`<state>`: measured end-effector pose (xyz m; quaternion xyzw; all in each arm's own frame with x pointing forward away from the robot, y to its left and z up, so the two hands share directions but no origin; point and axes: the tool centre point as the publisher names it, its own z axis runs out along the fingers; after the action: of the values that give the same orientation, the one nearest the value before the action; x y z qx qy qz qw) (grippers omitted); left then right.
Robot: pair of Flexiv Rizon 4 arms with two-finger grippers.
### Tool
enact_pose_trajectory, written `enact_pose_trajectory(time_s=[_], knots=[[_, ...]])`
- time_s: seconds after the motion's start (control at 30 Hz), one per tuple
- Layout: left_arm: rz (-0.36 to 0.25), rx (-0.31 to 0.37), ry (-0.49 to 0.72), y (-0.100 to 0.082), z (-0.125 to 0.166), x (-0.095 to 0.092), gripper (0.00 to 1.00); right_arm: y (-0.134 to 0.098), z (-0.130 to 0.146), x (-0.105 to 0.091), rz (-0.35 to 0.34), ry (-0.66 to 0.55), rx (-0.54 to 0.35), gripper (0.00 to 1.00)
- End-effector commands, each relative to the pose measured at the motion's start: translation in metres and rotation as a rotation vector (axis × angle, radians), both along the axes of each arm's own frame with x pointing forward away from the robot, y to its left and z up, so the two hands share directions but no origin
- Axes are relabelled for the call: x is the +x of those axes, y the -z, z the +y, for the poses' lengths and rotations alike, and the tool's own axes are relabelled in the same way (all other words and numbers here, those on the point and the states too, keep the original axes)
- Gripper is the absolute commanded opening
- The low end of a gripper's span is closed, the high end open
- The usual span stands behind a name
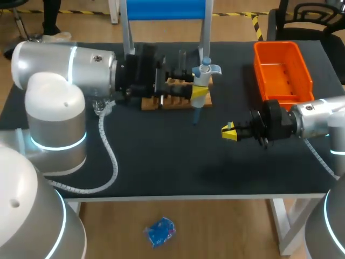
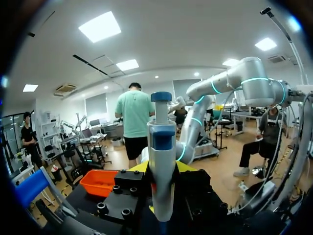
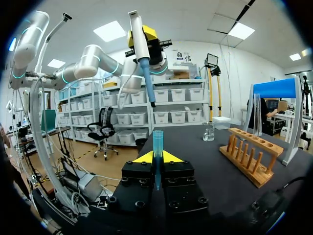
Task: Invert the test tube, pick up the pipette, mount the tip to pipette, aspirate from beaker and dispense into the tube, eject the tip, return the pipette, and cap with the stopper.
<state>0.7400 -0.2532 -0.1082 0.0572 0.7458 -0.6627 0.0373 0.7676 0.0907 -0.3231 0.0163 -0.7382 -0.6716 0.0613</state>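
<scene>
**Two grippers loaded: pipette in the left, tip in the right**

Two loads to report. My left gripper [image 2: 163, 171] is closed around the body of the pipette [image 2: 161, 142], plunger up. In the head view its shaft hangs over the table just beside the end of the rack [image 1: 172, 98]. My right gripper [image 3: 156, 157] pinches the blue tip [image 3: 157, 144] upright, open collar above the fingers and narrow end down between them. It sits apart from the pipette, towards the orange bin [image 1: 283, 70]. The beaker [image 3: 209, 131] stands beyond, near the rack's far end.

I judge mounting to be the step in hand. The tip looks like thin, smooth plastic: almost weightless, slippery, and likely to pivot or slide down through the pinch when pushed from above. The hold on its mid-body suits, since it leaves the collar free.

The pipette is stiff and probably top-heavy, so a firm grip on the thick body is right. The shaft must meet the collar squarely, or the tip may skew.
</scene>
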Motion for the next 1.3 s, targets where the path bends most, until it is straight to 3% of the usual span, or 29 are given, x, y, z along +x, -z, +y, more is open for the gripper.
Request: enact_pose_trajectory(time_s=[0.03,0.27,0.4,0.8,0.97,1.3], knots=[[0.015,-0.003,0.003,0.002,-0.014,0.010,0.00,0.000,0.000,0.000,-0.001,0.000,-0.001,0.00],[0.029,-0.020,-0.004,0.005,-0.013,0.012,0.00,0.000,0.000,0.000,-0.001,0.000,-0.001,0.00],[0.071,-0.026,-0.019,0.007,-0.008,0.014,0.00,0.000,0.000,0.000,-0.001,0.000,-0.001,0.00],[0.071,-0.026,-0.019,0.007,-0.008,0.014,0.00,0.000,0.000,0.000,-0.001,0.000,-0.001,0.00],[0.071,-0.026,-0.019,0.007,-0.008,0.014,0.00,0.007,0.017,0.009,-0.051,-0.012,-0.033,0.00],[0.071,-0.026,-0.019,0.007,-0.008,0.014,0.00,0.009,0.052,0.011,-0.056,-0.046,0.011,0.00]])
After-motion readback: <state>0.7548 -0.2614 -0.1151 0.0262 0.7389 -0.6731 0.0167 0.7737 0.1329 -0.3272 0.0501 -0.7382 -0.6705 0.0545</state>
